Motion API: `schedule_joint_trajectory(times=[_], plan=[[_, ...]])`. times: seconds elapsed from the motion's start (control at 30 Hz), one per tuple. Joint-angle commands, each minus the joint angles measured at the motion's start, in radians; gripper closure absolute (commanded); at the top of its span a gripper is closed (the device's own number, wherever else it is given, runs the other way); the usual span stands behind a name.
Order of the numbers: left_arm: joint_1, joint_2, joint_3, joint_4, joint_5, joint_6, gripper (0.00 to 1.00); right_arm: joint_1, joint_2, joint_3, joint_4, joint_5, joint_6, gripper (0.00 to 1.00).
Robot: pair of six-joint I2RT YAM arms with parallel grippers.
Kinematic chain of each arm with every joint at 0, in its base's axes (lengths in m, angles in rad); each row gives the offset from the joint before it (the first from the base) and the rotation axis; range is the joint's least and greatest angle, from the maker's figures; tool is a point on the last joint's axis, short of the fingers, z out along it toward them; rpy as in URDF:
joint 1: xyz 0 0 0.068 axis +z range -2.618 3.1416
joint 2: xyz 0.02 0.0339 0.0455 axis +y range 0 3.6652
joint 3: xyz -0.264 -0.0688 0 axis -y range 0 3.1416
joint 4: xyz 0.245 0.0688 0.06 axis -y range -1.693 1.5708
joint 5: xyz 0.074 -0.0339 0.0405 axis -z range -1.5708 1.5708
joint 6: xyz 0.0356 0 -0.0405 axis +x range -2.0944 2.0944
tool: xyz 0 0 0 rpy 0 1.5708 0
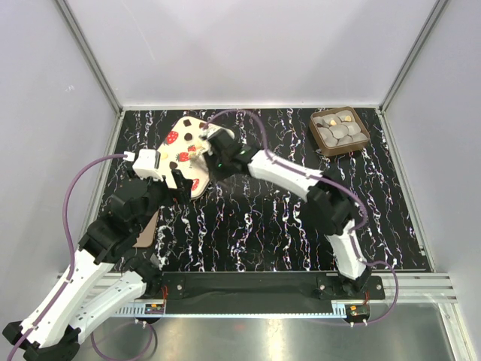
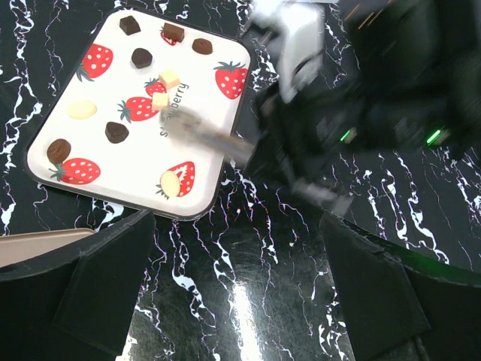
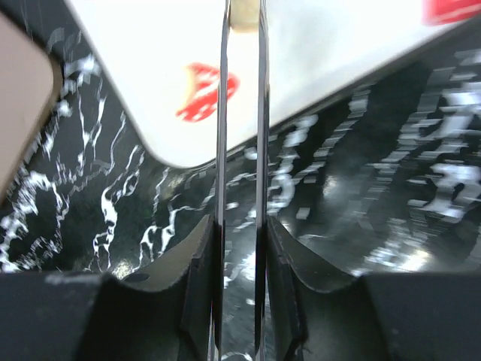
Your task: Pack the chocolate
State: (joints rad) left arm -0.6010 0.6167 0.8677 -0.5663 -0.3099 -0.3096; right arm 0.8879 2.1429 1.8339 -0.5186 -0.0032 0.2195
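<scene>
Most of the chocolate, small brown and cream pieces, lies on the cream strawberry lid, near both grippers; a square brown tray (image 1: 324, 144) at the back right of the table holds grey cups, only a few with chocolate. My right gripper (image 1: 213, 153) (image 3: 241, 222) reaches over the right edge of the cream strawberry lid (image 1: 183, 147) (image 2: 98, 128) (image 3: 338, 53). Two thin metal blades (image 3: 223, 113) run along its fingers with a narrow gap between them, and their tips leave the picture. My left gripper (image 1: 179, 183) (image 2: 237, 259) hovers open just in front of the lid, holding nothing.
A flat tan piece (image 1: 146, 234) (image 2: 34, 246) (image 3: 21, 98) lies left of the lid beside my left arm. Grey walls and metal rails (image 1: 113, 105) close in the black marbled tabletop (image 1: 263, 226).
</scene>
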Motion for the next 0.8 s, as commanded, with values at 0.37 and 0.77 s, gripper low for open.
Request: schedule_joint_trajectory(times=[0.37, 0.77], plan=[[0.004, -0.005, -0.006, 0.063, 0.003, 0.009, 0.01, -0.581, -0.462, -0.2, -0.056, 0.048, 0.0, 0.66], [0.004, 0.002, -0.004, 0.062, 0.005, 0.009, 0.01, -0.883, -0.37, -0.162, -0.1, 0.115, -0.019, 0.66]])
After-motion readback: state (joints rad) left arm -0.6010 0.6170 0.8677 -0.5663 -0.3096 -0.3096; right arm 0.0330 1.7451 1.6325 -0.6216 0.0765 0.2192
